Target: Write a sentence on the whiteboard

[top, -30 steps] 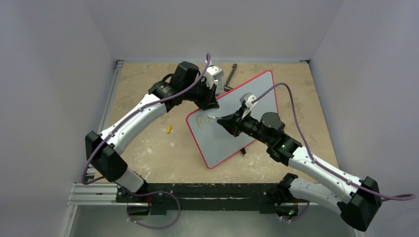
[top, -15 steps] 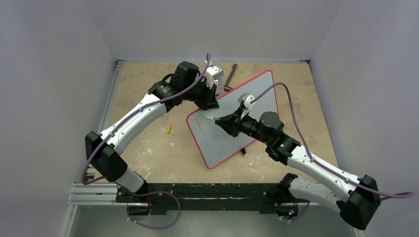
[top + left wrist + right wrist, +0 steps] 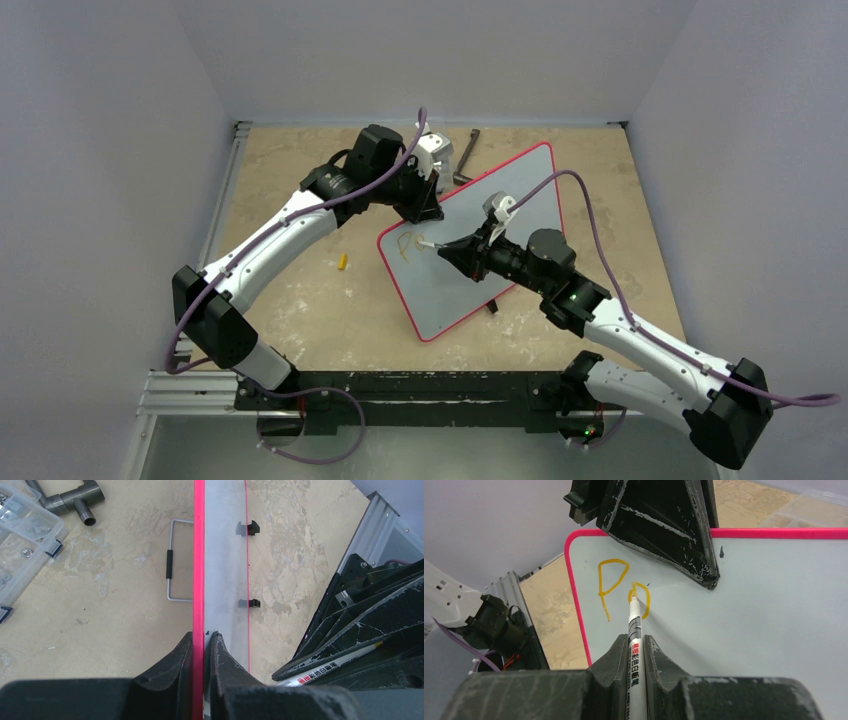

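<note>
clear box (image 3: 30,525) near whiteboard (image 3: 227,580), metal bits (image 3: 23,553) inside

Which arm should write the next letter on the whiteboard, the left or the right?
Right. The right gripper is shut on the marker, whose tip sits at the o of the lettering. The left gripper is clamped on the whiteboard frame, steadying it, and holds no pen.

The left arm (image 3: 270,240) and right arm (image 3: 660,345) are built of white shells joined by black joint housings. A purple cable (image 3: 421,122) is run along each. The left pincer (image 3: 202,636) and right pincer (image 3: 635,639) are moulded black, scuffed white at the edges.
</note>
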`<state>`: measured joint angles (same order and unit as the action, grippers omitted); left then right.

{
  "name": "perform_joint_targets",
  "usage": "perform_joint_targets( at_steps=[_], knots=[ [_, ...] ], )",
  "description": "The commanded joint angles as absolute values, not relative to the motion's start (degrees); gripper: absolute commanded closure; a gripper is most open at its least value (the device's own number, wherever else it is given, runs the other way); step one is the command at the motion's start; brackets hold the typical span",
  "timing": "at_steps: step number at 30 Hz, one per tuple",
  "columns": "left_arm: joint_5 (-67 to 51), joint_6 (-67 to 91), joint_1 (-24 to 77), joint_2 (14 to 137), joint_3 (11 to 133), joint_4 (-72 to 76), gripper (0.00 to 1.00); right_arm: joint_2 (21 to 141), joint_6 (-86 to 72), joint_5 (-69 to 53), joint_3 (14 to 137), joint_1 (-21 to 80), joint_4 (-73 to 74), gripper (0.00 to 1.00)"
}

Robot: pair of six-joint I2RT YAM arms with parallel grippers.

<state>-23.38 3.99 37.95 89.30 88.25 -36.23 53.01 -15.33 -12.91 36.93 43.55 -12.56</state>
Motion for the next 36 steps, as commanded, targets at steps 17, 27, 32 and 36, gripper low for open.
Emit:
perform_joint_targets(
  at_steps=[17,27,32,36],
  knots=[
    [-18.7,-0.9,39.3,88.8,86.0,-42.7,1.0,43.9,-16.1,-8.8,37.0,43.3,-10.7,1.0],
    [-18.6,-0.7,39.6,89.5,86.2,-42.7,1.0,41.0,-13.3,-2.7,35.8,43.3,-7.0,1.0],
    [-18.8,-0.5,39.6,89.8,86.4,-42.8,1.0,41.7,-12.6,-2.7,36.4,43.3,-7.9,1.0],
    [-18.9,-0.5,39.6,89.9,86.4,-42.7,1.0,43.0,-12.5,-3.7,36.8,43.3,-8.9,1.0]
  ],
)
